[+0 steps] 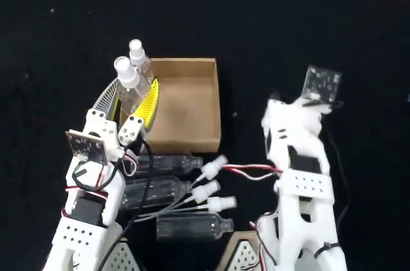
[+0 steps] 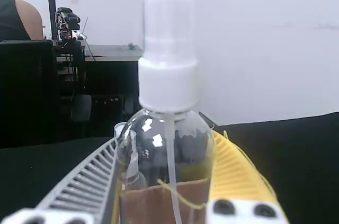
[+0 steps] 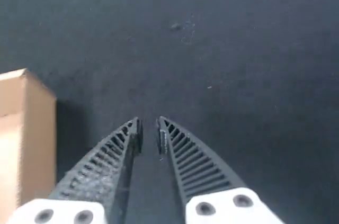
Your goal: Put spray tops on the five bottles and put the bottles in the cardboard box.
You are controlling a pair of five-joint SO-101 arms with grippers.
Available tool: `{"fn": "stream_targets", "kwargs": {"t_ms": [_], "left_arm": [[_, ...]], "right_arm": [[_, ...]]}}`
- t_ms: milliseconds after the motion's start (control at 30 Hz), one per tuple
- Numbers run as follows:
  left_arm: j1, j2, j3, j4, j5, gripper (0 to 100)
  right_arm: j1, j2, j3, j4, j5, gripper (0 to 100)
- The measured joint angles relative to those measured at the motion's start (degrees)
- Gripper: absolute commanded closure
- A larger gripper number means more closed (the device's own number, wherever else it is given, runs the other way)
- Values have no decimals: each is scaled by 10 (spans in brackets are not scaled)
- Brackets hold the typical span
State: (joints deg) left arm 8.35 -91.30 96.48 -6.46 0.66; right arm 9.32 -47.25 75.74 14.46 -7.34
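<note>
Held bottle (image 1: 131, 93), upright with a white top (image 1: 123, 68) on it, is what we find clamped in the left gripper (image 1: 136, 86). The grey finger (image 2: 79, 181) presses one side of its clear body and the yellow finger (image 2: 241, 173) the other. In the high view we place it at the 9 o'clock edge of the box (image 1: 192, 114); we cannot tell whether it is over the rim or just outside. A second bottle (image 1: 141, 59), also topped and upright, stands just beyond it at the box's 10 o'clock corner.

The right gripper (image 3: 148, 131) has its dark fingers drawn together to a thin slit, nothing between them, over the black table (image 1: 320, 21). Its arm sits at the box's 3 o'clock.

At the box's 6 to 7 o'clock we see three bare bottles (image 1: 168, 163) (image 1: 155, 192) (image 1: 194, 226) lying on their sides, necks toward 3 o'clock. Just off those necks lie three loose tops (image 1: 214, 167) (image 1: 206, 190) (image 1: 221, 204). Thin tubes trail from all three of them toward 8 o'clock.
</note>
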Motion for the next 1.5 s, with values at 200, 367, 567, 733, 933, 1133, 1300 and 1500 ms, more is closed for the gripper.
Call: {"fn": "stream_targets", "kwargs": {"t_ms": [200, 367, 567, 733, 933, 1133, 1300, 1500], "left_arm": [[0, 0, 0, 0, -1, 970], [-1, 1, 0, 0, -1, 970], [-120, 2, 0, -61, -1, 970], [-202, 1, 0, -93, -1, 970], [-209, 71, -4, -150, -1, 970], [-243, 309, -84, -259, -1, 970], [-252, 497, -99, -418, -1, 970], [-204, 560, -49, -578, -1, 970]], "right_arm": [[2, 0, 46, -87, 5, 975], [-39, 0, 63, -95, 62, 976], [-61, 0, 63, -98, 84, 976], [-61, 0, 63, -98, 84, 976], [-61, 0, 63, -98, 84, 976], [-62, 0, 63, -98, 84, 974], [-62, 0, 69, -98, 84, 973], [-62, 0, 68, -98, 84, 973]]}}
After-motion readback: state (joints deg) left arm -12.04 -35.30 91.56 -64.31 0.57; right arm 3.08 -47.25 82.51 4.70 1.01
